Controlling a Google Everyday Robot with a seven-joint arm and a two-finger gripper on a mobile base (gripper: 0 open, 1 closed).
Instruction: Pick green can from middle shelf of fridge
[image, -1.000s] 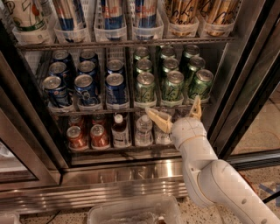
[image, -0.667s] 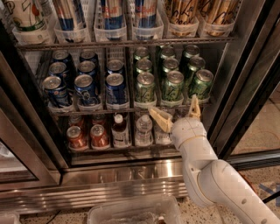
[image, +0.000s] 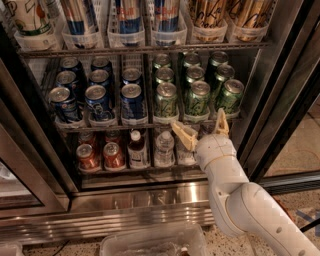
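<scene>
We log the fridge (image: 280, 95) standing open, its black-edged frame close beside the right-hand lane. The middle shelf (image: 145, 121) carries nine green cans in three lanes of three, with blue cans (image: 97, 100) to their left; we count eight, and more may be hidden. A band of free space runs between the can tops and the rack of tall slim cans (image: 129, 20) above. Our green can (image: 199, 96) stands upright at the front of the centre green lane, right at the shelf's front lip. The claw (image: 202, 129) sits just below and in front of that lip, fingers (image: 183, 135) spread apart and holding nothing. Whether the right tip touches a can we cannot tell. On the lower rack we see four red cans (image: 88, 156) and three bottles (image: 136, 150), above the steel base (image: 150, 200).
</scene>
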